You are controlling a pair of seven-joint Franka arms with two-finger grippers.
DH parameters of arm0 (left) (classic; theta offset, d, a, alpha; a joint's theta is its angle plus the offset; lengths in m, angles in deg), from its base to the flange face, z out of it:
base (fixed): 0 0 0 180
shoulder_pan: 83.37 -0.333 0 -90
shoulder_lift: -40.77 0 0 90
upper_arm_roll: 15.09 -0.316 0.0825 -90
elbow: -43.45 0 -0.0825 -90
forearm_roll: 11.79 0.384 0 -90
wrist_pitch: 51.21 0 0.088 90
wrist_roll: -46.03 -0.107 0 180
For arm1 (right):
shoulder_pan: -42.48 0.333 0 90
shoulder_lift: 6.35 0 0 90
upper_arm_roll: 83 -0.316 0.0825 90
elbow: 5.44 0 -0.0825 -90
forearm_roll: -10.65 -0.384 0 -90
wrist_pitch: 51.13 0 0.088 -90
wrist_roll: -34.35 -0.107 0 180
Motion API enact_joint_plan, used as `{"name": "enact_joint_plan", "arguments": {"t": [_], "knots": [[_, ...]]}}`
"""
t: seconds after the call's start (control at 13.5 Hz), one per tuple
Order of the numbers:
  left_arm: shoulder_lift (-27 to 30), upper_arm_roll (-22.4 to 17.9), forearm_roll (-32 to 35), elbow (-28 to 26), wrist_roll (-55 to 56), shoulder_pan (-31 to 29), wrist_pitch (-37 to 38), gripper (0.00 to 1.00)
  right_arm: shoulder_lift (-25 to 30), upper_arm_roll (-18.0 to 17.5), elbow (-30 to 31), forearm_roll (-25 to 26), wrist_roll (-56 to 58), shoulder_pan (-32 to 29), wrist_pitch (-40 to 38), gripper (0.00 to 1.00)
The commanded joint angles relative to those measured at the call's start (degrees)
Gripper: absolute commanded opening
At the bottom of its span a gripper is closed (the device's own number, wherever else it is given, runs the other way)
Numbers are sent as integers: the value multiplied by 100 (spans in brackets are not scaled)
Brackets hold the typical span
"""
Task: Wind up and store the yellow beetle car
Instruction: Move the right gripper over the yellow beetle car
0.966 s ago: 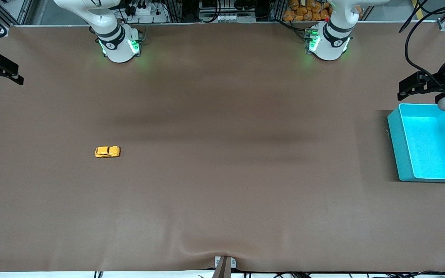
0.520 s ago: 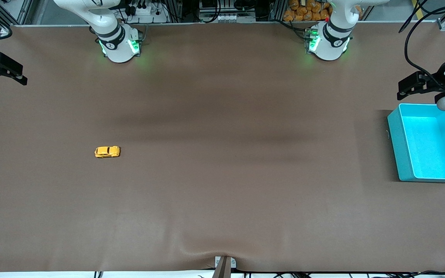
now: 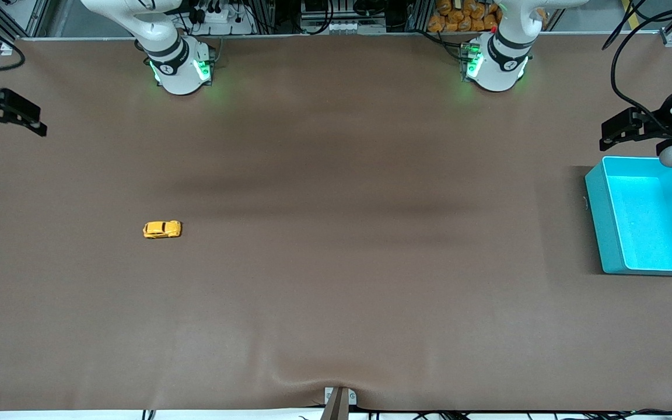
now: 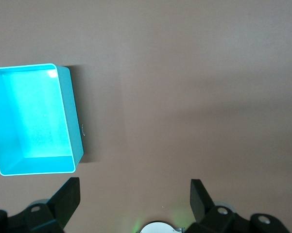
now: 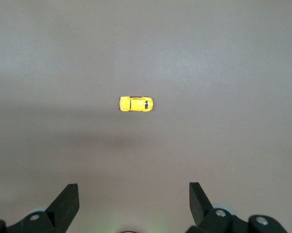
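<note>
Both grippers you see spread wide, empty: right gripper [image 5: 131, 206] high over the yellow beetle car [image 3: 162, 229], left gripper [image 4: 135, 204] beside the teal bin [image 3: 601, 221]

A brown counter [image 3: 336, 175] is covered by a cloth that is slightly rippled at the edge nearest the front camera. A yellow beetle car [image 3: 162, 229] is set on it toward the right arm's end. A teal bin [image 3: 598, 216] is placed at the left arm's end, well apart.

Orange-yellow beetle car [image 3: 162, 229] (dark windows), teal bin [image 3: 601, 221], plain brown table [image 3: 336, 175]
</note>
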Motion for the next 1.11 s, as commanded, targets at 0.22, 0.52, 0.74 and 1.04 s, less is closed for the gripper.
{"name": "enact_joint_plan", "arguments": {"t": [0.22,0.52,0.74,1.04], "knots": [[90,-14,4,-3,-86,-40,73,100,30,40,1502,-102,1322,48,1509,100],[107,-14,57,15,-16,-22,38,100,-22,40,2373,-102,1825,162,2504,100],[107,-14,-14,23,-77,-48,29,100,-312,31,2445,-102,2614,250,2752,100],[107,-23,56,6,-95,-48,29,100,-865,22,2419,-111,4606,355,2953,100]]}}
